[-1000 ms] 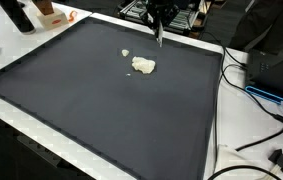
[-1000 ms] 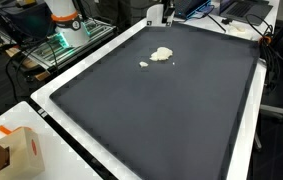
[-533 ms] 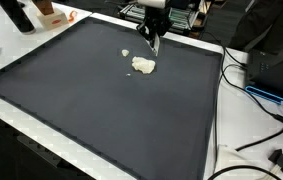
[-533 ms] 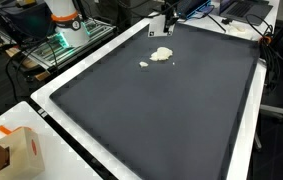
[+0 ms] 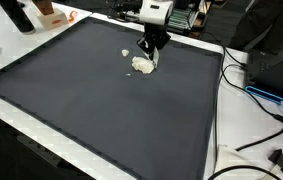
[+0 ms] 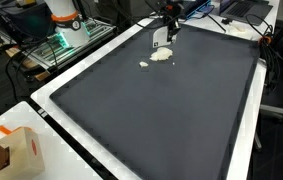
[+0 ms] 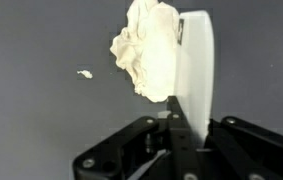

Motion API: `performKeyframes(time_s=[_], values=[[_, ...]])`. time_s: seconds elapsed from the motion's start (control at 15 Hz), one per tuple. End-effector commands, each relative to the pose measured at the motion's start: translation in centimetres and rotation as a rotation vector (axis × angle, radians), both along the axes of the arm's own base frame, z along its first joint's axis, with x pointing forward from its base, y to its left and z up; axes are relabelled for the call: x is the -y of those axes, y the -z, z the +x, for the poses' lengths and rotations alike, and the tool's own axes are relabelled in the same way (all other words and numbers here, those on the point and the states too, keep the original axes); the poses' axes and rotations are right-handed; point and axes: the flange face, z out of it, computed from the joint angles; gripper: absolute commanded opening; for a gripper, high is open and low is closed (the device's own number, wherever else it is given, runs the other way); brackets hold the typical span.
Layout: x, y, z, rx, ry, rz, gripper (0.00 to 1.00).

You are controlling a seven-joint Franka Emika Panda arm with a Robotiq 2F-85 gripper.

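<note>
Where one dark mat point(image 5: 101, 110) covers nearly the whole tabletop, one gripper point(image 5: 153, 45) hangs over its far part, seen in both exterior views. Its two black fingers are pressed together on one white blade point(image 7: 196, 65), a flat strip that points down to the mat. In the wrist view the blade stands on edge just beside one white lump point(image 7: 146, 55), crumpled and uneven, and seems to touch the lump's side. The lump lies on the mat just beside the gripper's blade. One small crumb point(image 7: 84, 73) of the same white lies alone on the mat, near the lump but apart from it, on the side away from the blade.
</note>
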Motion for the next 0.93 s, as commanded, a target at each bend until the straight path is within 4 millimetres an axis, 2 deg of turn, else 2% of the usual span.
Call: performKeyframes(time_s=[0.0,0.87], values=[[0.1,1.3,-0.6,-0.007,-0.001,0.008,0.01],[-0.3,3.9,-0.5,-0.015,-0.011,0.022,0.01]])
